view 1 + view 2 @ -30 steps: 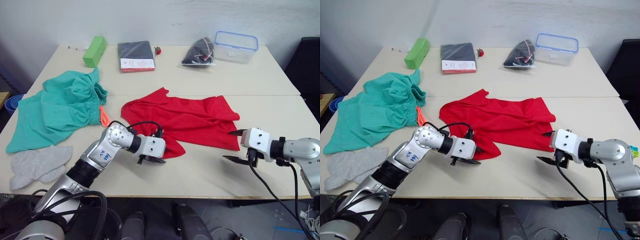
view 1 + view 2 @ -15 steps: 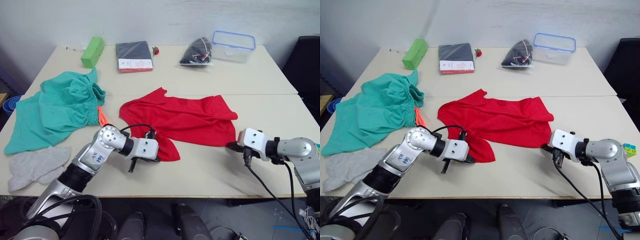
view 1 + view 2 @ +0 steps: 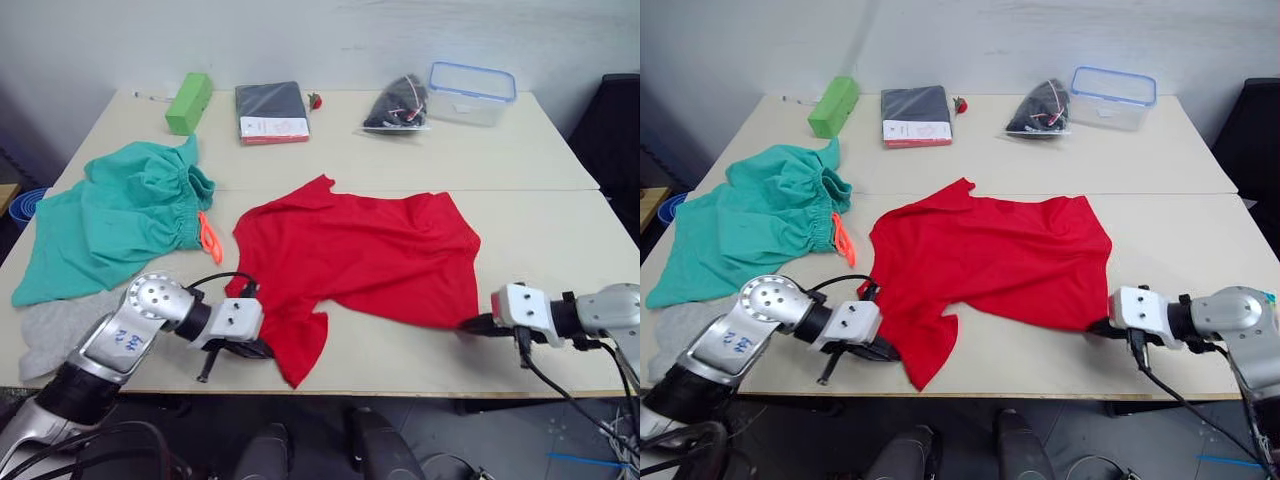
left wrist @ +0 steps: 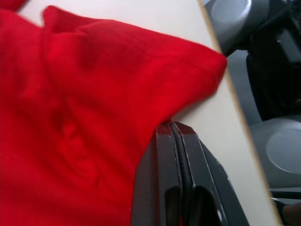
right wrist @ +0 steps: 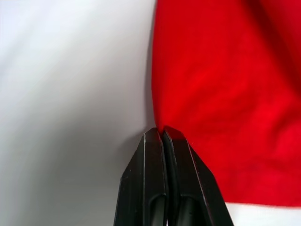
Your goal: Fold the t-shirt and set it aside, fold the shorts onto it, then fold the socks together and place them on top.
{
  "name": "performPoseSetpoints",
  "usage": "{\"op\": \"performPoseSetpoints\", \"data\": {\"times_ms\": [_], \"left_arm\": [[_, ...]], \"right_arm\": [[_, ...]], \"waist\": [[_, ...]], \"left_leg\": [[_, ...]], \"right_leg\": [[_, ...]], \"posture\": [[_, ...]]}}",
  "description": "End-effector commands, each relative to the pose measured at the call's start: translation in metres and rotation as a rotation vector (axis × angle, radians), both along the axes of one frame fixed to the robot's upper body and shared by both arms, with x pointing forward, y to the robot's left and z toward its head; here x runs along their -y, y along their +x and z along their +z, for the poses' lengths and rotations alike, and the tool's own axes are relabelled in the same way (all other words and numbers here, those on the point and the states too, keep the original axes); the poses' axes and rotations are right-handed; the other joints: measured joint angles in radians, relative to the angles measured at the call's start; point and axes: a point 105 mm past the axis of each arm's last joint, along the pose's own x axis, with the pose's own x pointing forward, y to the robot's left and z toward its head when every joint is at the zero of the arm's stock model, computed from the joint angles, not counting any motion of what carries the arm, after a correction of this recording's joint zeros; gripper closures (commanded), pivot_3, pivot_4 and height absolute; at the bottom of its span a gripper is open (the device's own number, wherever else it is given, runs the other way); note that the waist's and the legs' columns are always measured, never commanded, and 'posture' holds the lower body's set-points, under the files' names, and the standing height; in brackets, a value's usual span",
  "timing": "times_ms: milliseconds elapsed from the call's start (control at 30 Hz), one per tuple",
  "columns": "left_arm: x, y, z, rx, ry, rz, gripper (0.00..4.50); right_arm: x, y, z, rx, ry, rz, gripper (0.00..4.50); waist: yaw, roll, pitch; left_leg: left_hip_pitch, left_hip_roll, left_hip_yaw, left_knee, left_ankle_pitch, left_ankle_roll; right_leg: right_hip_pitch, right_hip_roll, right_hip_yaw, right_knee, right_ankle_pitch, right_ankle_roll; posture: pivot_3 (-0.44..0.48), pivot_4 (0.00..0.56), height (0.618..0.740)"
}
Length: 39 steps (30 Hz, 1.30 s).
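The red t-shirt [image 3: 360,255] lies spread across the middle of the table, stretched toward the near edge. My left gripper [image 3: 252,347] is shut on its near left part, and the cloth meets the closed fingertips [image 4: 164,134] in the left wrist view. At the shirt's near right corner my right gripper [image 3: 472,325] is shut, and red cloth is pinched at the fingertips [image 5: 155,136]. The teal shorts [image 3: 110,220] with an orange drawstring [image 3: 208,236] lie at the left. The grey socks [image 3: 50,328] lie near the front left, partly behind my left arm.
Along the far side stand a green block [image 3: 188,102], a dark folded packet [image 3: 271,112], a black bag [image 3: 398,103] and a clear lidded container [image 3: 471,92]. Both grippers are close to the table's front edge [image 3: 400,388].
The right gripper went from open to shut at the shirt's corner, and the left closed too. Both drew back toward the near edge, pulling the crumpled t-shirt out flatter.
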Motion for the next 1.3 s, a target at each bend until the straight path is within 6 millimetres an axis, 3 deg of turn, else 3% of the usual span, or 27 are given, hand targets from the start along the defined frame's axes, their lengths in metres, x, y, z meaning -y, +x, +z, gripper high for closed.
{"op": "performPoseSetpoints", "data": {"times_ms": [33,367,567,800,1067,1300], "left_arm": [[-0.012,-0.008,0.005,0.012,0.012,0.008,4.50],[-0.036,-0.021,0.004,-0.102,-0.025,0.128,4.50],[-0.044,-0.042,0.008,-0.199,-0.025,0.133,4.50],[-0.043,-0.052,0.012,-0.262,-0.072,0.175,4.50],[-0.045,-0.049,0.042,-0.410,-0.248,0.317,4.50],[-0.044,-0.015,0.062,-0.479,-0.458,0.541,4.50]], "right_arm": [[0.012,-0.011,0.007,0.042,-0.067,0.057,4.48],[0.026,-0.032,0.003,-0.002,-0.057,0.051,4.48],[0.017,-0.042,0.006,-0.047,0.004,0.053,4.48],[0.006,-0.051,0.016,-0.150,0.098,0.029,4.48],[-0.003,-0.067,0.049,-0.429,0.205,-0.006,4.48],[-0.012,-0.033,0.062,-0.553,0.373,-0.125,4.48]], "waist": [[0.000,0.000,0.000],[-0.002,0.000,0.000],[-0.003,0.000,0.000],[-0.001,0.000,0.000],[-0.002,0.000,0.000],[-0.003,0.000,0.001]], "left_leg": [[0.000,0.000,0.000,0.000,0.000,0.000],[0.001,0.000,0.000,-0.001,0.000,0.000],[0.001,0.000,0.000,-0.001,0.000,0.000],[0.002,0.001,0.000,-0.001,0.000,0.000],[0.002,0.001,0.000,-0.001,0.000,0.000],[0.004,0.001,0.000,-0.001,0.000,0.000]], "right_leg": [[0.000,0.000,0.000,0.000,0.000,0.000],[0.000,0.001,0.000,0.000,-0.001,-0.001],[0.000,0.001,0.000,0.001,-0.001,-0.001],[0.001,0.001,0.000,0.000,-0.002,-0.001],[0.001,0.001,-0.001,0.001,-0.003,-0.001],[0.002,0.000,-0.001,0.001,-0.003,-0.001]], "posture": [[0.000,0.150,0.740],[0.000,0.150,0.740],[0.000,0.150,0.740],[0.000,0.150,0.740],[0.000,0.150,0.740],[0.000,0.150,0.740]]}}
